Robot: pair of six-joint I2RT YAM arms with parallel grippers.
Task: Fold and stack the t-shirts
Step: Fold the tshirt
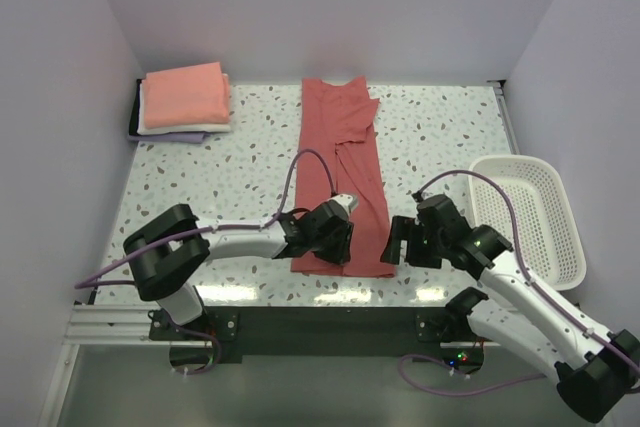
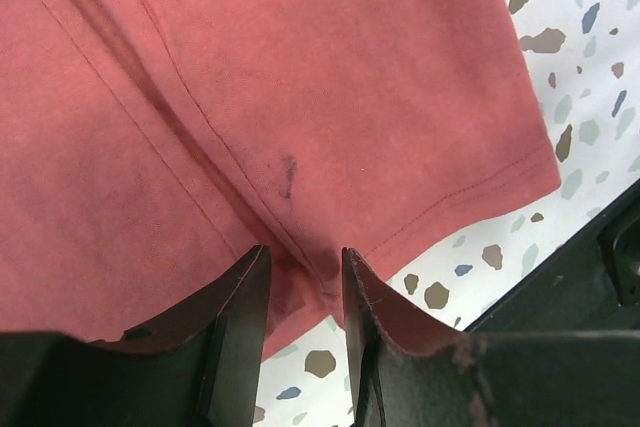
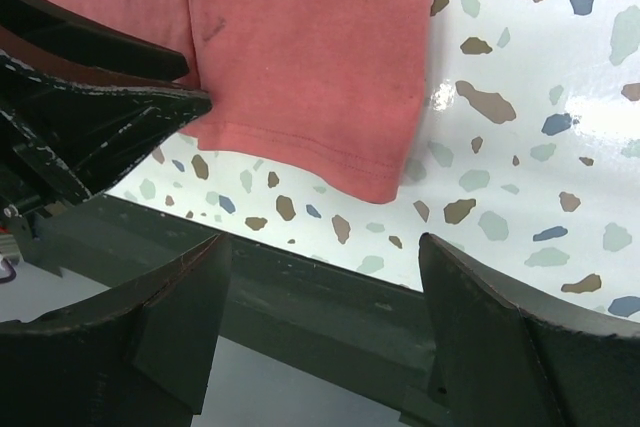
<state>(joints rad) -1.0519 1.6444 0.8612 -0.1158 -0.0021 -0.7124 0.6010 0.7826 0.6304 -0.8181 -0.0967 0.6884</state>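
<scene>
A dusty-red t-shirt (image 1: 340, 147) lies folded into a long strip down the middle of the table, neck end at the back. My left gripper (image 1: 340, 232) sits low over its near hem. In the left wrist view the gripper (image 2: 305, 249) has its jaws a narrow gap apart, with a raised ridge of the red cloth (image 2: 300, 67) between the tips. My right gripper (image 1: 400, 240) stands open beside the hem's right corner, and in its own view the gripper (image 3: 325, 237) is wide open and empty over the table's edge, just short of the shirt (image 3: 300, 47).
A stack of folded t-shirts (image 1: 185, 97), salmon-pink on top of white and lavender, sits at the back left. A white lattice basket (image 1: 535, 217) stands at the right edge. The dark front rail (image 3: 330, 297) runs just under the right gripper.
</scene>
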